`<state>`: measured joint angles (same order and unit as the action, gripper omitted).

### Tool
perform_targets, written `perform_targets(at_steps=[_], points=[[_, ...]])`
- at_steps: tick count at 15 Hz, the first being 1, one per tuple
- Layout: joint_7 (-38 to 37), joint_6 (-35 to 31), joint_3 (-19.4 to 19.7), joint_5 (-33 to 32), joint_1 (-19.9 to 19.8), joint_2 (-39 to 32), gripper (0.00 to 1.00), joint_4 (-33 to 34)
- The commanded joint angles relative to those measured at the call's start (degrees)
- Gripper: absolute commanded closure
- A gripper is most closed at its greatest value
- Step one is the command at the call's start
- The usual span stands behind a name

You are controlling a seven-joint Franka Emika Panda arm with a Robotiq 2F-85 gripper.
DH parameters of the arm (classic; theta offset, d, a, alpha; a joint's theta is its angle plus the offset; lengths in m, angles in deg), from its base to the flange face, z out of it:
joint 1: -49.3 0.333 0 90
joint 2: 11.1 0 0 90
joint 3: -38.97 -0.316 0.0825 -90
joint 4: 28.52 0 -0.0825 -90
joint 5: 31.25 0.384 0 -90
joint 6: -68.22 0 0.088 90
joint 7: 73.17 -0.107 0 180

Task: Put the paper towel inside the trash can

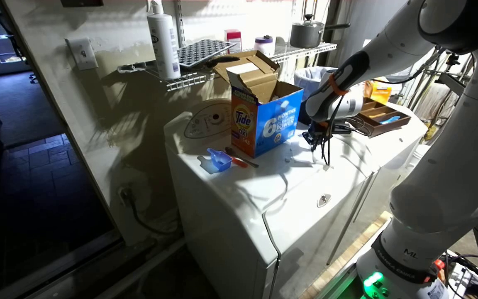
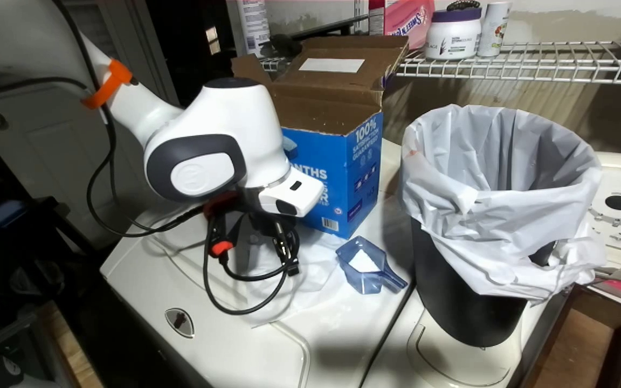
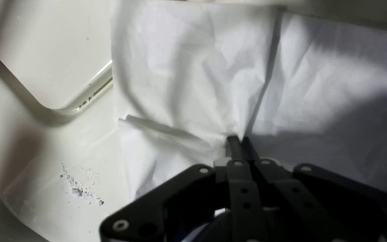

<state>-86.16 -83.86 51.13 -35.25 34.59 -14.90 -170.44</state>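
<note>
The paper towel point(image 3: 186, 67) is a thin, creased white sheet spread over the white appliance top, filling much of the wrist view. In an exterior view the towel point(image 2: 310, 269) lies under the arm, partly hidden by cables. My gripper point(image 3: 240, 138) points down with its fingertips nearly together, and the towel's folds run into the pinch between them. The sheet still lies on the surface around the fingers. The trash can point(image 2: 461, 302) is a black bin with a white liner folded over its rim. In an exterior view the arm and box partly hide the trash can point(image 1: 311, 79).
An open blue and orange detergent box point(image 1: 278, 120) stands beside the gripper. A blue scoop with white powder point(image 2: 364, 267) lies between box and can. Another blue scoop point(image 1: 220, 160) lies near utensils. A wooden tray point(image 1: 405, 119) stands beyond. Powder crumbs point(image 3: 79, 191) lie near the towel.
</note>
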Motion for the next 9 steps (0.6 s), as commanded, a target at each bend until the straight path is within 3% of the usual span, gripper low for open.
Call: perform_targets(at_steps=[1, 9], points=[[2.2, 2.2, 0.2, 2.3, 0.9, 2.7, 1.00, 0.4], [8.0, 6.6, -1.6, 10.7, 3.7, 8.3, 1.00, -0.2]])
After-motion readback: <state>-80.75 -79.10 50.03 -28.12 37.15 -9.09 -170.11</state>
